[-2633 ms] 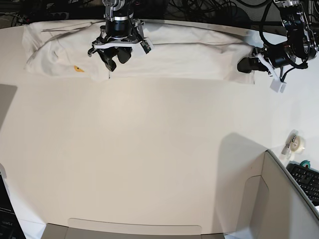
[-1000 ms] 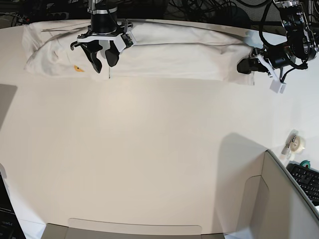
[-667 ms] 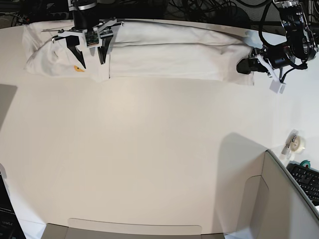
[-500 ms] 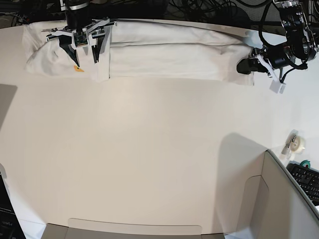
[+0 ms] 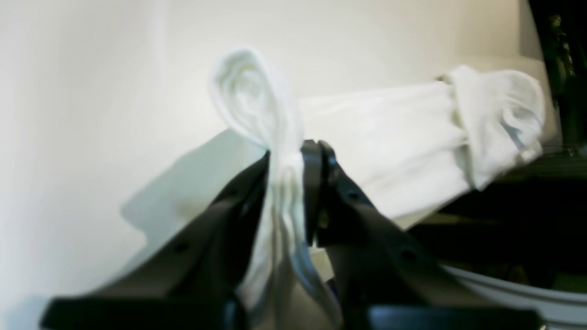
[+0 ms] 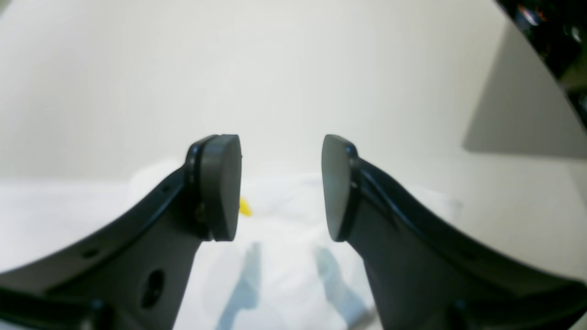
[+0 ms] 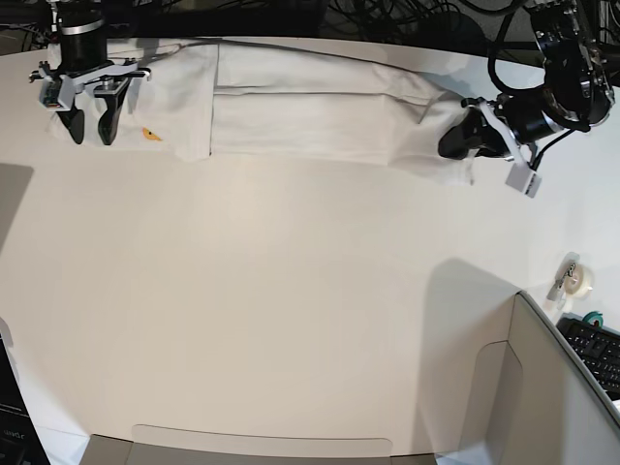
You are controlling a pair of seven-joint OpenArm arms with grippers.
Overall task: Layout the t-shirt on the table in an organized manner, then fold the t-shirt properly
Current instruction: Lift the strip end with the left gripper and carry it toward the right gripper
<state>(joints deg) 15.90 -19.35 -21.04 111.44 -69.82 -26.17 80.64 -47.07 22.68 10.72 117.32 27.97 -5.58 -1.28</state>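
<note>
The white t-shirt (image 7: 310, 116) lies as a long folded band along the far side of the table (image 7: 291, 291), a small yellow print spot (image 7: 152, 135) showing near its left end. My right gripper (image 7: 88, 131) hangs open over that left end. In the right wrist view its jaws (image 6: 279, 188) stand wide apart with nothing between them, and the t-shirt (image 6: 284, 275) lies below. My left gripper (image 7: 449, 143) is shut on the shirt's right end. In the left wrist view a bunch of t-shirt fabric (image 5: 250, 91) sticks up out of the shut gripper (image 5: 284, 183).
A tape roll (image 7: 578, 279) and a keyboard (image 7: 596, 354) sit at the right edge. A grey box corner (image 7: 542, 387) rises at the front right. Dark cables (image 7: 407, 15) run behind the table's far edge.
My right gripper has travelled left along the shirt to its left end, staying open. My left gripper has drawn the shirt's right end leftward and a little toward the front.
</note>
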